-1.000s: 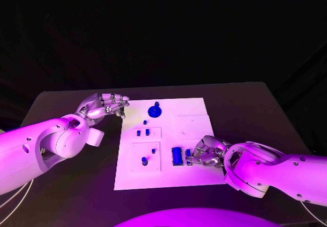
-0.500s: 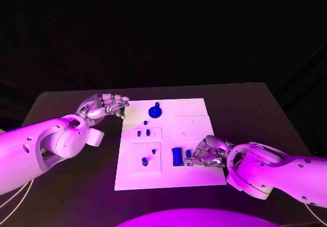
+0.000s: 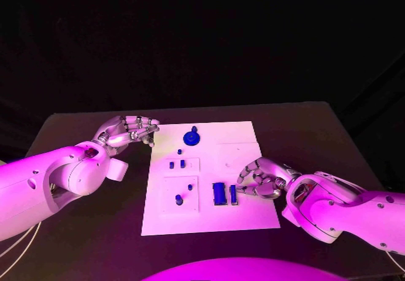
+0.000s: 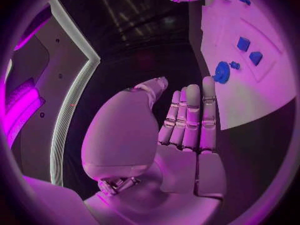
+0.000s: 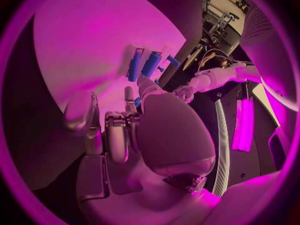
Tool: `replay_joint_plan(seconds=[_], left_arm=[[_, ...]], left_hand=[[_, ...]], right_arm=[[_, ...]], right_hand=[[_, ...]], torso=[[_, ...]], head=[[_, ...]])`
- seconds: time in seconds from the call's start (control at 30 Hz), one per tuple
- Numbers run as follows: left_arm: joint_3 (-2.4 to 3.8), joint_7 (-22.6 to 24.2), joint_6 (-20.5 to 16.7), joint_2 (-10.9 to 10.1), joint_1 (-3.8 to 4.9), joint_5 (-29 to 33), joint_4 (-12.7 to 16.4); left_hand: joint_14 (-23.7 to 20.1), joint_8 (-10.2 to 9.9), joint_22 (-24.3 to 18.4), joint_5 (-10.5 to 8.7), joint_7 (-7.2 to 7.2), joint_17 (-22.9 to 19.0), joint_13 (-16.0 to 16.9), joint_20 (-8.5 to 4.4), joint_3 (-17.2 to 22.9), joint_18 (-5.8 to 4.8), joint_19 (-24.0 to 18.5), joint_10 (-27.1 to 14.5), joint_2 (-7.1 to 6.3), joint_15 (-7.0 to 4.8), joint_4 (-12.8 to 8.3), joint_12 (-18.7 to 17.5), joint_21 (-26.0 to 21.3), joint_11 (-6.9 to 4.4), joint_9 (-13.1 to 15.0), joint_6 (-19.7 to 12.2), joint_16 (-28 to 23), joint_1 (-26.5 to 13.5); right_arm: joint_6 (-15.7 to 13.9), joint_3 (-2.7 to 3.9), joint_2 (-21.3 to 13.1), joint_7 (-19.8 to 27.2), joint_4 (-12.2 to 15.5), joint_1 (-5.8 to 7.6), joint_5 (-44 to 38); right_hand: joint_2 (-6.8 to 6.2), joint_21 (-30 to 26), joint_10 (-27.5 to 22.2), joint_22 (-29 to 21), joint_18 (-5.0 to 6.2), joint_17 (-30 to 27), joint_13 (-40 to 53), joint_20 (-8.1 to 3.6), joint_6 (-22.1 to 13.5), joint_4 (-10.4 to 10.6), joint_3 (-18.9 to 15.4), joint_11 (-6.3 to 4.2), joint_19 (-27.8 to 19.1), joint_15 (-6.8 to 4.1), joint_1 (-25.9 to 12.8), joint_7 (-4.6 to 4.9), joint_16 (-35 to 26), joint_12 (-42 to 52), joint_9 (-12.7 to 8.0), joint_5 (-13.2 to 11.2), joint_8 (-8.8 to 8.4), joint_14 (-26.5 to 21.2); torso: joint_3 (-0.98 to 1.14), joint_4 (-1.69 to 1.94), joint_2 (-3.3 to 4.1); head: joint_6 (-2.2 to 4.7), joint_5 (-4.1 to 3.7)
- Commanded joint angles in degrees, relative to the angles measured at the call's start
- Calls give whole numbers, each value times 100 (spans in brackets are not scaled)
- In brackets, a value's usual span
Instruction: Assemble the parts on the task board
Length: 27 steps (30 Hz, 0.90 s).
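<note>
The white task board [image 3: 246, 216] lies mid-table. On it are a round blue part [image 3: 192, 138], several small blue parts [image 3: 177, 164] and two upright-lying blue bars [image 3: 219, 193] side by side. My right hand [image 3: 261, 181] hovers just right of the bars with its fingers curled in. In the right wrist view a sliver of a small blue part [image 5: 137, 101] shows past the fingertips, and the bars [image 5: 142, 64] lie beyond. My left hand [image 3: 131, 131] rests by the board's far left corner, holding nothing; in the left wrist view its fingers [image 4: 190, 116] are stretched out towards the board [image 4: 250, 100].
The black table [image 3: 84, 234] surrounds the board, with bare room on the left, on the right and in front. My two white forearms [image 3: 51, 181] lie low over the table at either side of the board.
My right hand has moved up and to the right, away from the near end of the narrow bar, which now shows at full length. The left hand has stayed put.
</note>
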Motion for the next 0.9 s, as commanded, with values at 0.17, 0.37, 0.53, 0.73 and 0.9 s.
replay_joint_plan(seconds=[0.17, 0.37, 0.53, 0.73, 0.9], left_arm=[[4, 46, 85, 8, -5, 37, 1], [4, 41, 86, 3, -6, 37, -1], [4, 38, 85, 0, -6, 37, -2], [4, 31, 77, -3, -7, 37, -10], [4, 26, 70, -5, -7, 37, -21]], left_hand=[[-38, 27, 7, 24, -3, -7, -8, -1, 38, 74, 21, -40, -15, -9, -9, 12, -33, -12, -7, -51, 19, 61], [-42, 25, 9, 23, 2, -8, -11, 1, 42, 73, 19, -40, -9, -5, -1, 13, -33, -8, -10, -58, 19, 56], [-43, 25, 10, 24, 3, -8, -11, 2, 46, 73, 18, -40, -4, -4, 0, 14, -33, -7, -11, -61, 19, 57], [-44, 25, 11, 24, 4, -8, -12, 2, 51, 73, 18, -40, 1, -3, 0, 15, -33, -7, -12, -62, 20, 60], [-44, 25, 11, 24, 4, -8, -12, 2, 51, 73, 18, -40, 1, -3, 0, 15, -33, -7, -12, -62, 20, 60]], right_arm=[[-167, -3, 86, 369, -72, -86, -480], [-152, -4, 162, 347, -136, -121, -559], [-76, -3, 222, 317, -179, -146, -579], [16, -3, 252, 304, -177, -165, -572], [158, -3, 257, 263, -180, -171, -564]], right_hand=[[-66, 89, 526, 899, -37, 1507, 1433, 63, 88, -103, 678, 77, 238, 71, 449, 60, 19, 18, -220, -207, -259, 587], [-140, 141, 538, 911, -44, 1507, 1445, 72, 180, -159, 994, 86, 244, 78, 464, 69, 19, 40, -303, -211, -329, 587], [-170, 149, 542, 913, -44, 1507, 1448, 72, 224, -160, 1065, 82, 246, 75, 420, 63, 19, 46, -320, -226, -337, 587], [-184, 176, 547, 918, -47, 1507, 1454, 71, 252, -156, 1110, 78, 249, 72, 384, 58, 19, 57, -329, -231, -340, 587], [-197, 201, 556, 922, -49, 1507, 1463, 66, 310, -121, 1196, 68, 253, 62, 269, 42, 19, 74, -348, -231, -345, 587]], torso=[[-2, 6, 4], [-4, 5, 1], [-6, 5, 2], [-4, 0, 2], [-2, 0, -1]], head=[[-10, 10], [-17, 21], [-22, 25], [-28, 28], [-30, 28]])
